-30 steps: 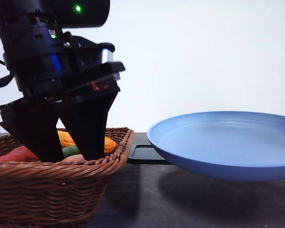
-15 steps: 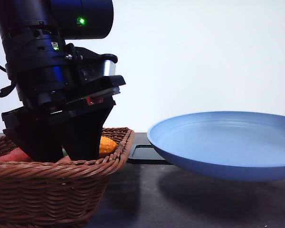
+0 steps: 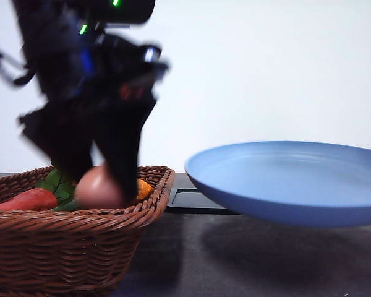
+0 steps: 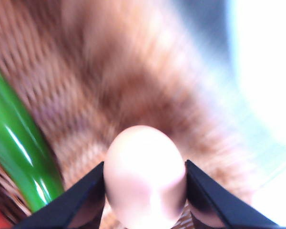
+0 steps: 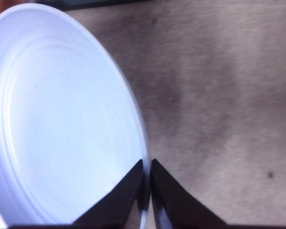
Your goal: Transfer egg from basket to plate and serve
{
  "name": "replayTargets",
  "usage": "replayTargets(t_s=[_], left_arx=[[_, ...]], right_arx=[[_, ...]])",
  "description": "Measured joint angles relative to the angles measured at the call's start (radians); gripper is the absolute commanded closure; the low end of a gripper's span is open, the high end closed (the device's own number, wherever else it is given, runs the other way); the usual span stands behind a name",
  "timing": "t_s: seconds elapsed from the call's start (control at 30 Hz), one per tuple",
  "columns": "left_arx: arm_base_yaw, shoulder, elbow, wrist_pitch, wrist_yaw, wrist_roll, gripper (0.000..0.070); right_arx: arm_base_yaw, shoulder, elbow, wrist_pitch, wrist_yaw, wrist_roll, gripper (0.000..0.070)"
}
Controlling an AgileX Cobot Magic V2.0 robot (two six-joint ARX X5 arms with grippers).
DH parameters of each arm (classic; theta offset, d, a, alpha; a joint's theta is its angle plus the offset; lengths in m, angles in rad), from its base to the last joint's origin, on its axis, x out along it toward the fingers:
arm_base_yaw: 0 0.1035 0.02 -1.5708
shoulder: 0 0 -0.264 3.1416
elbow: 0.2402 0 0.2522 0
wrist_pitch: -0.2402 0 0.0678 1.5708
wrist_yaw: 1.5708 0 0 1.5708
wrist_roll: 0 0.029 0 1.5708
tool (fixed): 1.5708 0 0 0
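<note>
Left gripper [image 3: 99,185] (blurred) hangs jaws-down over the basket [image 3: 62,235], gripping the egg [image 3: 98,187]; right gripper [image 5: 147,188] pinches the plate [image 5: 62,119] rim.

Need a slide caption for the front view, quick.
Left tool lifts the egg from the basket beside the raised plate.

Egg [image 3: 98,187]: smooth, matt pinkish shell. Basket [image 3: 74,238]: brown woven wicker, coarse ribbed texture. Plate [image 3: 290,179]: plain light blue, matt, smooth, faint concentric rings on its face. Green vegetable [image 4: 19,152]: glossy skin with highlights. Table surface [image 5: 214,95]: dark, matt, fine-grained. Gripper fingers [image 4: 83,200]: black, matt.
</note>
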Motion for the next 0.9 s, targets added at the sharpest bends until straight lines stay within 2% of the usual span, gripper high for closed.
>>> replayTargets(t_s=[0.2, 0.37, 0.63, 0.9], left_arx=[[0.0, -0.009, 0.172, -0.077, 0.0, 0.042, 0.0549], [-0.026, -0.011, 0.273, -0.046, 0.004, 0.061, 0.0549], [-0.17, 0.008, 0.277, 0.057, 0.033, 0.084, 0.0549], [-0.254, 0.144, 0.277, 0.101, 0.034, 0.086, 0.0549]], right_arx=[[0.0, 0.0, 0.012, -0.045, -0.007, 0.0, 0.07], [0.0, 0.0, 0.025, -0.059, -0.033, 0.0, 0.07], [0.025, 0.0, 0.026, -0.089, -0.061, 0.001, 0.07], [0.06, 0.0, 0.026, -0.097, -0.063, 0.001, 0.07]])
